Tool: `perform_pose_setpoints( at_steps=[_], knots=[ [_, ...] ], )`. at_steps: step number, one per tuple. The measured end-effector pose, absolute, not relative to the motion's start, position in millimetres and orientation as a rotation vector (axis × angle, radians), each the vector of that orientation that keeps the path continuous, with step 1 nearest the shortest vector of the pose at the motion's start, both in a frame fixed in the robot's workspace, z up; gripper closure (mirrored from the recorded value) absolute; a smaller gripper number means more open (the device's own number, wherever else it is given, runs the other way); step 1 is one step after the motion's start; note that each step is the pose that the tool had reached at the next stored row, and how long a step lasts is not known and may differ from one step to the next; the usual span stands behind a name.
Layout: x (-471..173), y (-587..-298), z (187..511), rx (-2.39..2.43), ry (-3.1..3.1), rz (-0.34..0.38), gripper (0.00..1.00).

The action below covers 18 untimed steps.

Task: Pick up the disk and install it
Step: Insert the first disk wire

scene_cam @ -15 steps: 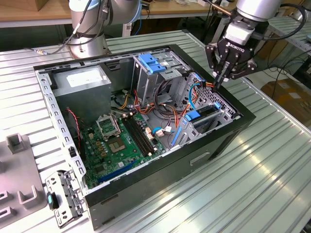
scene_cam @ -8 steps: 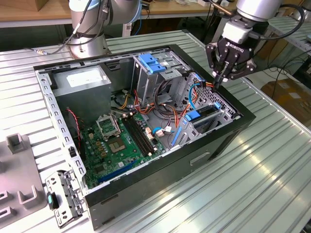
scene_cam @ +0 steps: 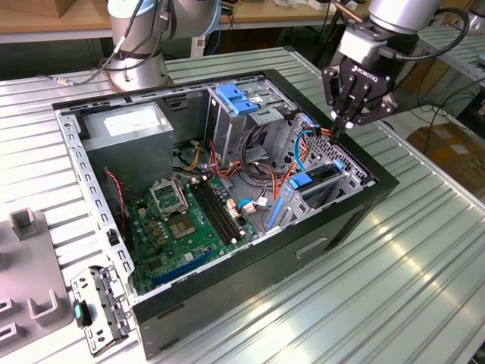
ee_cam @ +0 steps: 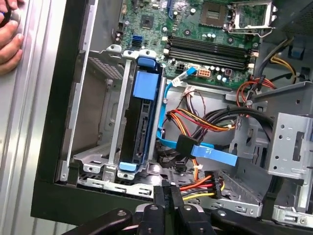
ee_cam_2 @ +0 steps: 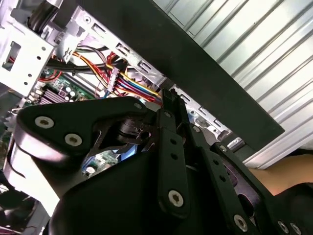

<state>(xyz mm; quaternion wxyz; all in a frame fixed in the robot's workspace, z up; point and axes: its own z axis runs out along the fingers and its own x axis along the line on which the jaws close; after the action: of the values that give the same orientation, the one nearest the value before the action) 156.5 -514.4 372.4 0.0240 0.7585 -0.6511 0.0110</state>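
The disk (ee_cam: pixel 142 128) stands on edge in the low metal drive cage (ee_cam: pixel 93 122) of the open computer case, framed by its blue carrier rails. In the exterior view the disk (scene_cam: pixel 320 178) sits in that cage near the case's right wall. My gripper (scene_cam: pixel 336 130) hangs just above that wall, a short way behind the cage, nearly shut with a cable between its fingers. In both wrist views the black fingertips (ee_cam: pixel 167 190) nearly meet in a narrow point over the case rim, beside the bundle of red, yellow and orange cables (ee_cam_2: pixel 134 85). The gripper (ee_cam_2: pixel 170 94) does not touch the disk.
Motherboard (scene_cam: pixel 189 220) fills the case floor. A grey power-supply box (scene_cam: pixel 125 125) and a tall cage with a blue latch (scene_cam: pixel 239 98) stand at the back. A blue flat cable (ee_cam: pixel 210 152) crosses beside the disk. A hand (ee_cam: pixel 9 41) rests on the table. A loose bracket (scene_cam: pixel 98 307) lies outside.
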Motion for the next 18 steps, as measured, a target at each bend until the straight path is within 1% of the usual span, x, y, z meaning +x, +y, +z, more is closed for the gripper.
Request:
perform_pose_setpoints(
  at_steps=[18],
  knots=[
    [149.6, -514.4, 372.1, 2.261, -2.11, 0.031, 0.83]
  ],
)
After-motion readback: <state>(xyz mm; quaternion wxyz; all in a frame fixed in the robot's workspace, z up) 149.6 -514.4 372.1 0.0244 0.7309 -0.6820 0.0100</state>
